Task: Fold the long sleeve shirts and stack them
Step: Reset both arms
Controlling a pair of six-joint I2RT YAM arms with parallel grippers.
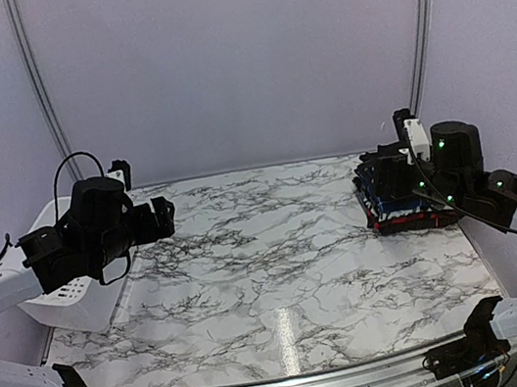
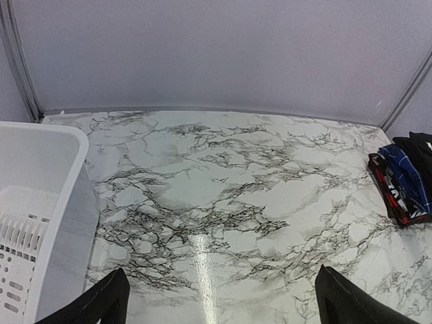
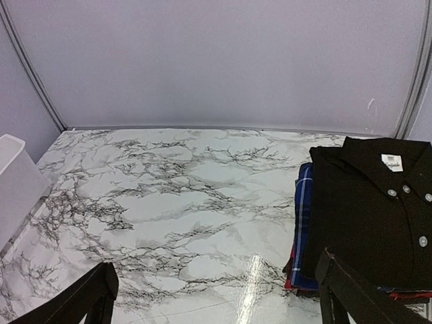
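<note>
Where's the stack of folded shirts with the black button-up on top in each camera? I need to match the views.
Top external: stack of folded shirts at right, partly behind the right arm.
Left wrist: right edge, cropped.
Right wrist: lower right, black shirt on top.
Shared landmark: white plastic basket, at left in all three.

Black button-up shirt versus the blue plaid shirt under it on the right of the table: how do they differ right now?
The plain black cloth shirt lies on top of the stack; the blue-and-white plaid shirt sits beneath it. The black one shows its collar, white label and pale buttons; the plaid one shows only a folded edge. Both are folded and lie in the same stack.
</note>
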